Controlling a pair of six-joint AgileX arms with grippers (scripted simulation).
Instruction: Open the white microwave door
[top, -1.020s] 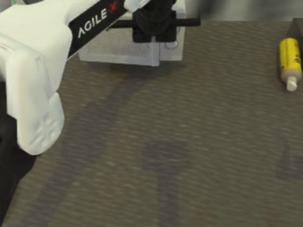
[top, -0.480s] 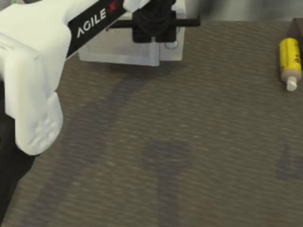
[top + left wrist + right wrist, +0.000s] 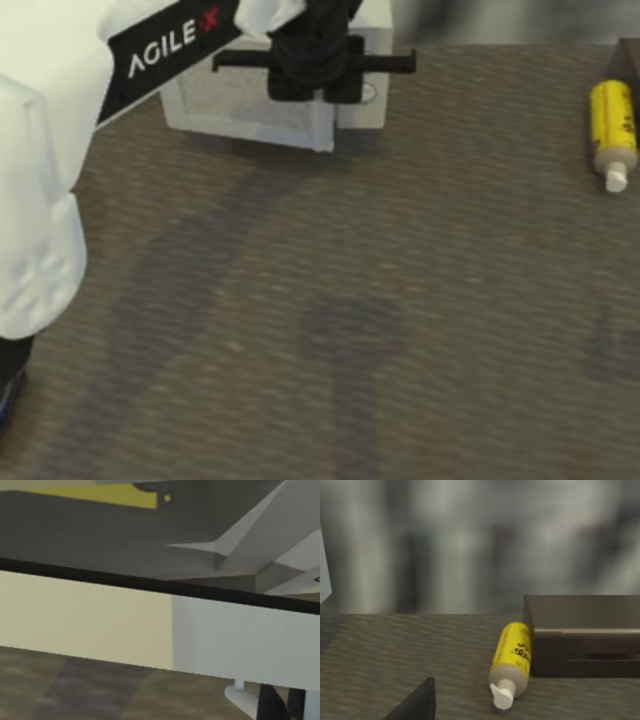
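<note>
The microwave [image 3: 290, 105] sits at the far edge of the surface [image 3: 400, 300], left of centre, its door [image 3: 250, 100] facing the near side and looking swung slightly out at its right edge. The left gripper [image 3: 312, 60] hangs over the door's top edge beside the knobs; I cannot tell how its jaws stand. The door is a stiff, light, hinged panel, probably slick, so that free right edge is the place to hold, while the right arm stays out of the top view.
</note>
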